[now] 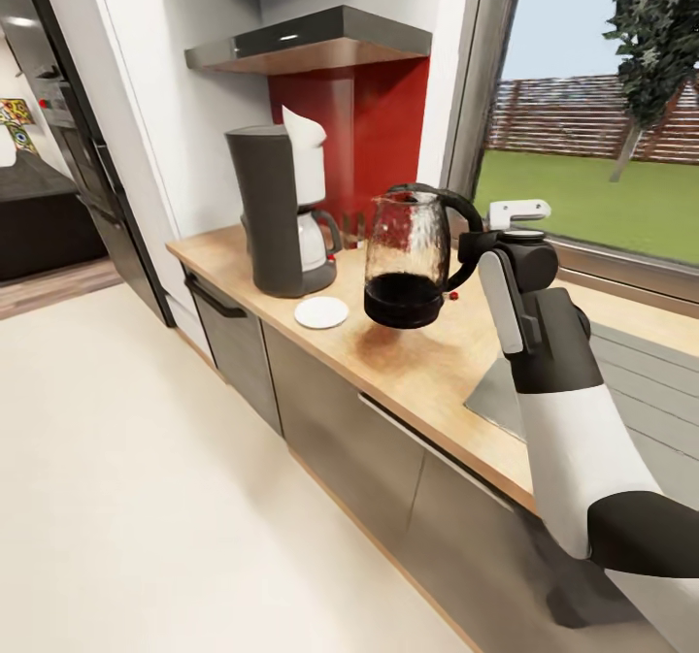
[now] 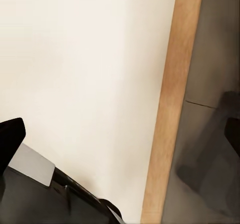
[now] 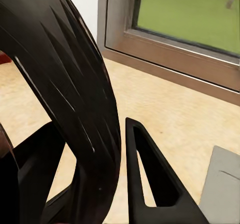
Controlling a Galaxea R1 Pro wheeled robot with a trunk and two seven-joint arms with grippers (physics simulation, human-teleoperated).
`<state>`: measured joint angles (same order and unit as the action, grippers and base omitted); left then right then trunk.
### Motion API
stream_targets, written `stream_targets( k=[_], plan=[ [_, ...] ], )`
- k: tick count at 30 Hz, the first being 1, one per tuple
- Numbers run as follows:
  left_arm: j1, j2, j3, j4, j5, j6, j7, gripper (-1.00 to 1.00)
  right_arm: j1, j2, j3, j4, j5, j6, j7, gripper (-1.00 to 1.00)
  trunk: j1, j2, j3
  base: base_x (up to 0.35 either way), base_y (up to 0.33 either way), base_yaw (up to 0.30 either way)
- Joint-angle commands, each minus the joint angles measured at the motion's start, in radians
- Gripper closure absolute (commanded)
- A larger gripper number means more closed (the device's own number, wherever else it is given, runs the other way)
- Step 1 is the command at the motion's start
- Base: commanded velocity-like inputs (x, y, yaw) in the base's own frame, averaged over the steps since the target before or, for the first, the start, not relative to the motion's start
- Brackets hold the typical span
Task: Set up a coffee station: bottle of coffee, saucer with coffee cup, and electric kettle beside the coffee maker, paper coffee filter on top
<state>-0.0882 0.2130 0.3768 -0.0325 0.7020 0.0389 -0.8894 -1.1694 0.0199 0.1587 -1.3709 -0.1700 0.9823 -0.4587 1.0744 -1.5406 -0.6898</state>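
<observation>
The coffee maker (image 1: pixel 267 212) stands at the left end of the kitchen countertop (image 1: pixel 437 362), with the white paper coffee filter (image 1: pixel 306 153) on its top. The saucer (image 1: pixel 321 312) lies bare just in front of it. My right gripper (image 1: pixel 476 245) is shut on the loop handle of the electric kettle (image 1: pixel 406 260), which hangs upright a little above the counter, right of the saucer. The right wrist view shows that handle (image 3: pixel 75 84) between the fingers (image 3: pixel 150 179). My left gripper (image 2: pixel 120 136) is open over the floor. The kitchen shelf (image 1: pixel 311 42) looks bare. The bottle of coffee and coffee cup are out of view.
A sink (image 1: pixel 495 396) is sunk into the counter right of the kettle. Dark cabinet fronts (image 2: pixel 210 84) run under the counter edge (image 2: pixel 172 109). A tall dark unit (image 1: pixel 87 148) stands at left; pale floor (image 1: pixel 146 488) lies open.
</observation>
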Motion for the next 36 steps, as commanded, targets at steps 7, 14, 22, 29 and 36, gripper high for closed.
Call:
stream_targets(
  k=[7, 14, 22, 29, 36],
  plan=[
    [-0.001, 0.000, 0.005, 0.001, -0.001, 0.004, -0.003, -1.00, -0.001, 0.000, 0.001, -0.001, -0.009, 0.003, -0.011, 1.00, 0.000, 0.000, -0.001, 0.197, 0.067, 0.000],
    [-0.001, 0.000, 0.005, 0.001, -0.001, 0.004, -0.003, -1.00, -0.001, 0.000, 0.001, -0.001, -0.009, 0.002, -0.011, 1.00, 0.000, 0.000, -0.001, 0.164, 0.022, 0.000],
    [-0.001, 0.000, 0.005, 0.001, -0.001, 0.004, -0.003, -1.00, -0.001, 0.000, 0.002, -0.001, -0.009, 0.001, -0.011, 1.00, 0.000, 0.000, -0.001, 0.063, 0.002, 0.000],
    [-0.001, 0.000, 0.005, 0.001, -0.001, 0.004, -0.003, -1.00, 0.000, 0.000, 0.004, -0.001, -0.009, 0.001, -0.011, 1.00, 0.000, 0.000, -0.001, 0.062, 0.005, 0.000],
    [-0.001, 0.000, 0.005, 0.001, -0.001, 0.004, -0.003, -1.00, 0.000, 0.000, 0.009, -0.001, -0.009, 0.001, -0.011, 1.00, 0.000, 0.000, -0.001, 0.089, 0.026, 0.000]
  ],
)
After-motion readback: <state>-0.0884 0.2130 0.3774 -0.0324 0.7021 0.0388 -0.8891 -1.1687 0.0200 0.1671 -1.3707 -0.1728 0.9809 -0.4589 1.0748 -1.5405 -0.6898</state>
